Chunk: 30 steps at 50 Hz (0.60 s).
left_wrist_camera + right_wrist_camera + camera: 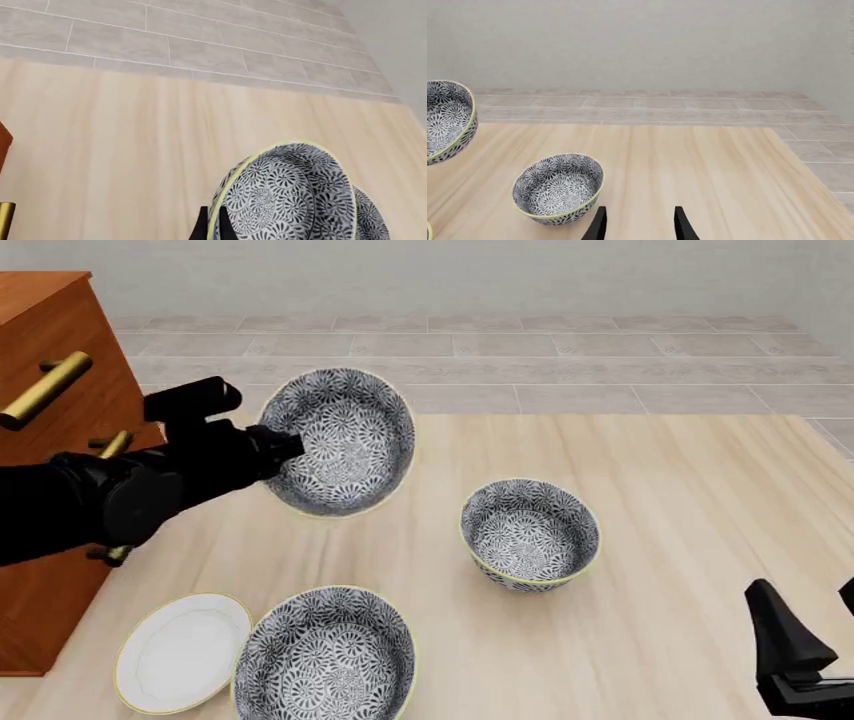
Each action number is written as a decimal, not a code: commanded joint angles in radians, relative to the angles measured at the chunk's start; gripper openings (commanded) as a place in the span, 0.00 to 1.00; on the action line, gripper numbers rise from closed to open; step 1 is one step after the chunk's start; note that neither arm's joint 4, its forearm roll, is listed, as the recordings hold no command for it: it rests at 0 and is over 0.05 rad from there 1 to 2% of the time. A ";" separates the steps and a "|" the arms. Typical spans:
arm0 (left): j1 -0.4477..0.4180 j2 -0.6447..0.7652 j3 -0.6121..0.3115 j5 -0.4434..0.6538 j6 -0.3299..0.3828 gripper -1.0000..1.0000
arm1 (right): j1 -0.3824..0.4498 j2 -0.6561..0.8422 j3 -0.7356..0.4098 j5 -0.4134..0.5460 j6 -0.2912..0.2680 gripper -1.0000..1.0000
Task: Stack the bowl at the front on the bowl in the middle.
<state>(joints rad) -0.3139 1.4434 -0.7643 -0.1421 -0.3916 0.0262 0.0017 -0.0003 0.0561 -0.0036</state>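
The bowl at the front [327, 655] stands on the table near its front edge, floral grey-and-white with a yellow rim. The bowl in the middle [530, 533] stands to the right of centre; it also shows in the right wrist view [558, 188]. A third like bowl [338, 440] hangs tilted in the air at the back left. My left gripper [283, 446] is shut on its rim, as the left wrist view [215, 227] shows close up [287, 192]. My right gripper [814, 625] is at the front right, open and empty [639, 227].
A flat white plate [180, 650] lies left of the front bowl. A wooden cabinet [54, 330] with brass handles [47, 390] stands along the table's left side, close behind my left arm. Tiled floor lies beyond the table's far edge.
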 commanded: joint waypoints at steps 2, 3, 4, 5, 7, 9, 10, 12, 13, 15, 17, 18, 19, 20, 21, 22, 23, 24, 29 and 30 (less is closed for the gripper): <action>-0.080 -0.002 -0.080 0.055 0.022 0.00 | -0.006 0.000 0.000 0.002 0.006 1.00; -0.088 0.002 -0.088 0.060 0.019 0.00 | -0.006 0.000 0.000 0.002 0.007 1.00; -0.092 0.004 -0.093 0.063 0.019 0.00 | -0.006 0.000 0.000 0.002 0.008 1.00; -0.100 0.002 -0.098 0.065 0.022 0.00 | -0.006 0.003 0.000 0.000 0.008 1.00; -0.112 0.008 -0.111 0.073 0.020 0.00 | -0.007 0.033 0.000 -0.031 0.009 1.00; -0.130 0.015 -0.126 0.083 0.024 0.00 | -0.007 0.044 0.000 -0.042 0.010 1.00; -0.133 0.017 -0.130 0.084 0.025 0.00 | -0.008 0.044 0.000 -0.042 0.010 1.00; -0.149 0.021 -0.145 0.092 0.030 0.00 | -0.009 0.039 0.000 -0.037 0.011 1.00; -0.152 0.023 -0.150 0.094 0.030 0.00 | -0.008 0.038 0.000 -0.037 0.010 1.00; -0.165 0.030 -0.161 0.099 0.037 0.00 | -0.008 0.045 0.000 -0.044 0.009 1.00; -0.181 0.040 -0.174 0.106 0.054 0.00 | -0.005 0.042 0.000 -0.041 0.007 1.00; -0.184 0.040 -0.176 0.106 0.052 0.00 | -0.006 0.032 0.000 -0.031 0.007 1.00; -0.186 0.045 -0.184 0.111 0.055 0.00 | -0.006 0.029 0.000 -0.026 0.009 1.00; -0.188 0.052 -0.193 0.114 0.057 0.00 | -0.004 0.027 0.000 -0.023 0.008 1.00; -0.188 0.052 -0.193 0.114 0.057 0.00 | -0.004 0.027 0.000 -0.023 0.008 1.00; -0.196 0.056 -0.199 0.116 0.060 0.00 | -0.003 0.031 0.000 -0.025 0.009 1.00; -0.201 0.060 -0.204 0.118 0.060 0.00 | -0.002 0.034 0.000 -0.027 0.010 1.00; -0.207 0.063 -0.209 0.119 0.060 0.00 | -0.002 0.026 0.000 -0.019 0.010 1.00; -0.233 0.071 -0.239 0.136 0.062 0.00 | -0.003 0.015 0.000 -0.006 0.016 1.00; -0.235 0.074 -0.246 0.138 0.061 0.00 | -0.003 0.018 0.000 -0.008 0.016 1.00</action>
<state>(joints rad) -0.5006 1.4975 -0.9482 -0.0300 -0.3440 0.0223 0.0253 -0.0003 0.0382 0.0075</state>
